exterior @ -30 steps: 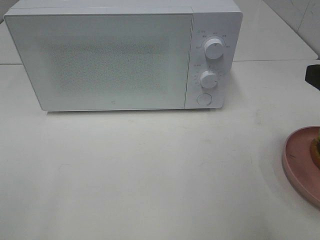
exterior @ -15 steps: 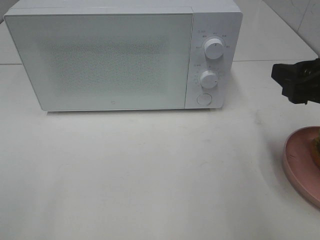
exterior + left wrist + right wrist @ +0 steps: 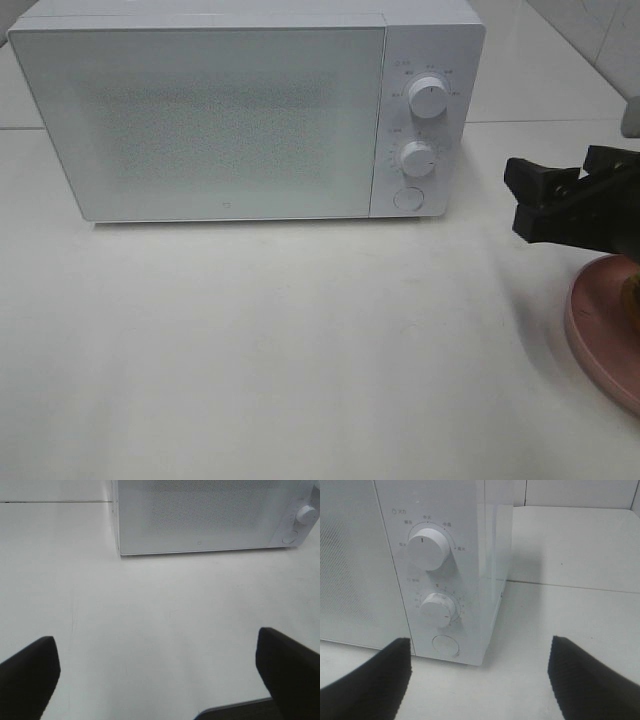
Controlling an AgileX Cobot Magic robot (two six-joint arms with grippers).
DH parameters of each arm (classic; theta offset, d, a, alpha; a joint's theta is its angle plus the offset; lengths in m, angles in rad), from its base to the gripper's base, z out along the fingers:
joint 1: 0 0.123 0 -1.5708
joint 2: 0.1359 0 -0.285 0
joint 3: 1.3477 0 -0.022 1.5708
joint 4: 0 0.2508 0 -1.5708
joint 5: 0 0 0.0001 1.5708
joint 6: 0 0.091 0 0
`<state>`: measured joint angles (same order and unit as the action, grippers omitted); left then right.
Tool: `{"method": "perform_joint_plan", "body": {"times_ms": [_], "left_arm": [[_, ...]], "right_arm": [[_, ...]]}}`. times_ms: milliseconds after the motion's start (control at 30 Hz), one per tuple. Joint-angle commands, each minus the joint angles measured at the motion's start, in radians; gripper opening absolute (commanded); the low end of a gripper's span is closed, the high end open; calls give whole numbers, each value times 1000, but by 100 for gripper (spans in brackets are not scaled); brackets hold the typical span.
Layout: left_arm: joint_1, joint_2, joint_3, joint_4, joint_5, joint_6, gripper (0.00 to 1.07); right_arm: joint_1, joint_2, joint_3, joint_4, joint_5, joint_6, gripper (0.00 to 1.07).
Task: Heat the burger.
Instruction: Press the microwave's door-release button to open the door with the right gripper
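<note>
Two right jaws, open, nearer microwave (image 3: 200, 120)

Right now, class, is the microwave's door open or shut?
Shut: the microwave door sits flush with the control panel, closed along the seam, and no interior shows in any view.

One microwave (image 3: 230, 120), two knobs (image 3: 428, 97), one plate (image 3: 590, 330)

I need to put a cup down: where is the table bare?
The wide table strip in front of the microwave, left of the pink plate, is bare. Crowded at right: the right gripper hangs near the plate.
</note>
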<state>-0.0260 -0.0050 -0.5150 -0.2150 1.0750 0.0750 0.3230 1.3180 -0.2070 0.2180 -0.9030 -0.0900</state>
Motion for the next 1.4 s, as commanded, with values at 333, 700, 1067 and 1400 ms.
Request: {"method": "perform_joint_plan", "body": {"times_ms": [333, 700, 1067, 1400], "left_arm": [[-2, -22, -1, -3, -9, 3, 100], [-2, -22, -1, -3, -9, 3, 100], [-2, -22, -1, -3, -9, 3, 100], [-2, -22, -1, -3, -9, 3, 100]], "right_arm": [[330, 215, 3, 411, -293, -106, 74], [498, 344, -46, 572, -335, -105, 74], [541, 394, -82, 603, -329, -77, 74], [541, 394, -82, 608, -329, 280, 65]]}}
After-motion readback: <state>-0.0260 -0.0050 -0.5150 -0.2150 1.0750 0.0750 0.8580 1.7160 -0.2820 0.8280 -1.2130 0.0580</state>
